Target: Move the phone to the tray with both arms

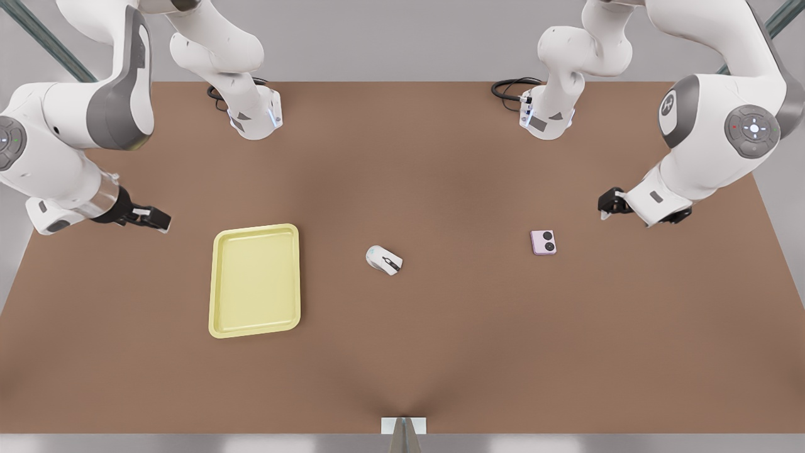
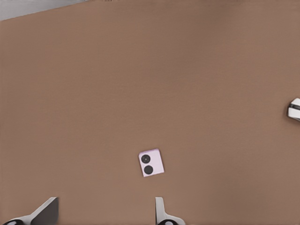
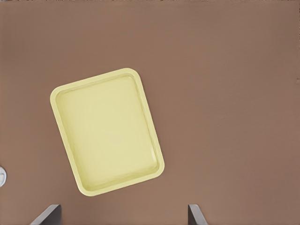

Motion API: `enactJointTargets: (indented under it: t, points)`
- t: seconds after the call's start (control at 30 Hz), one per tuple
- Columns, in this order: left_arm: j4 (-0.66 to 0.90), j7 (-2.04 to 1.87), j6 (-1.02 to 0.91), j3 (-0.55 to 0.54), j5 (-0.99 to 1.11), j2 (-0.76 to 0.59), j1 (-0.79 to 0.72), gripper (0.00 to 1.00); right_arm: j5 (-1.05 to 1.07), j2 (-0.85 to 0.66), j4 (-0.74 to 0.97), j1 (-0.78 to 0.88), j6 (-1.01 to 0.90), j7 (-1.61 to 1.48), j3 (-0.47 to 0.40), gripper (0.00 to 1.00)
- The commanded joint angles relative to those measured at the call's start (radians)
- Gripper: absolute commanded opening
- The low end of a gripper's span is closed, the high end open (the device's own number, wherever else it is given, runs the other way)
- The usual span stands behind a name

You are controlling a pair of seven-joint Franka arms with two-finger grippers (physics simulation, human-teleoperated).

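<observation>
The pale pink phone [image 1: 543, 242] lies flat on the brown table, its two black lenses facing up, toward the front view's right. My left gripper [image 1: 609, 202] hovers above the table just beyond it, further right, fingers open. In the left wrist view the phone [image 2: 151, 162] sits a little ahead of the gripper [image 2: 105, 211], nearer one fingertip. The pale yellow tray [image 1: 255, 281] rests at the front view's left with nothing in it. My right gripper [image 1: 154, 219] hangs open beside the tray's far left corner. The right wrist view looks down on the tray [image 3: 108, 131] past the spread gripper [image 3: 124, 213].
A white computer mouse [image 1: 384, 260] with black markings lies between tray and phone; the mouse [image 2: 294, 109] also peeks in at the left wrist view's edge. Both arm bases [image 1: 255, 113] [image 1: 546, 116] stand at the table's back edge with black cables [image 1: 509, 88].
</observation>
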Motion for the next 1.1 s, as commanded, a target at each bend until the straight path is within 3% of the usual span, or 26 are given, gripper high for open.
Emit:
enactJointTargets:
  t: [0.0, 0.07, 0.13, 0.23, 0.33, 0.5, 0.77, 1.07]
  points:
    - [0.000, 0.033, 0.012, 0.001, 0.002, -0.001, -0.002, 1.00, -0.007, -0.003, 0.002, 0.012, 0.027, -0.008, 0.003, 1.00]
    - [-0.021, 0.034, 0.009, 0.001, 0.002, 0.002, -0.003, 1.00, -0.001, 0.000, 0.002, 0.009, 0.027, -0.053, 0.002, 1.00]
    - [-0.188, 0.036, 0.067, -0.005, -0.007, 0.012, -0.006, 1.00, 0.003, 0.000, 0.002, 0.007, 0.028, -0.051, 0.002, 1.00]
    - [-0.412, -0.053, 0.373, -0.015, -0.046, 0.038, -0.017, 1.00, 0.003, 0.000, 0.002, 0.004, 0.028, -0.051, 0.002, 1.00]
    - [-0.519, -0.173, 0.578, -0.022, -0.049, 0.071, -0.019, 1.00, -0.007, 0.000, 0.002, 0.006, 0.039, -0.120, 0.002, 1.00]
    - [-0.685, -0.271, 0.793, -0.022, -0.106, 0.104, -0.020, 1.00, -0.001, 0.002, 0.002, 0.002, 0.039, -0.123, -0.001, 1.00]
    - [-0.717, -0.496, 0.890, -0.019, -0.211, 0.185, -0.019, 1.00, 0.004, 0.002, 0.002, 0.006, 0.038, -0.114, 0.000, 1.00]
    - [-0.777, -0.194, 0.908, -0.019, -0.153, 0.208, -0.019, 1.00, 0.004, 0.002, 0.016, 0.010, 0.033, -0.114, 0.002, 1.00]
